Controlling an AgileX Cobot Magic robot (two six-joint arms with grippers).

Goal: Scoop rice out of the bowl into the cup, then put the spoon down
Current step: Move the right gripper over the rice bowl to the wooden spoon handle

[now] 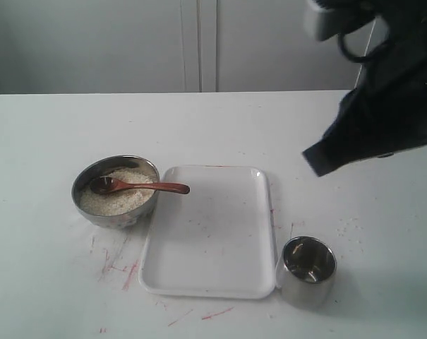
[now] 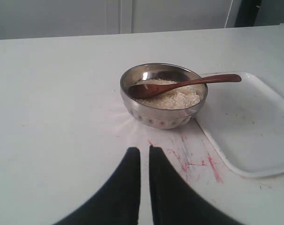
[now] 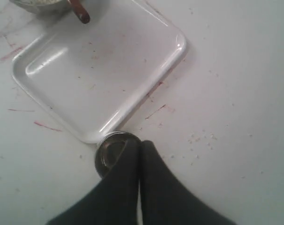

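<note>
The steel bowl (image 1: 114, 217) stands left of the tray, holding a heap of rice (image 1: 128, 199). The wooden spoon (image 1: 139, 186) lies in it, head on the rice and handle over the rim toward the tray; the left wrist view shows the same spoon (image 2: 188, 83) and bowl (image 2: 163, 115). The steel cup (image 1: 298, 289) stands at the tray's near right corner. My right gripper (image 1: 315, 159) hangs shut high over the table; in its wrist view its tips (image 3: 141, 143) overlap the cup (image 3: 109, 152). My left gripper (image 2: 144, 150) is nearly shut, short of the bowl.
A white rectangular tray (image 1: 213, 233) lies between bowl and cup. Red marks streak the table near the bowl (image 1: 121, 272), and a few stray grains lie right of the cup (image 1: 351, 226). A wall with cabinet doors backs the table.
</note>
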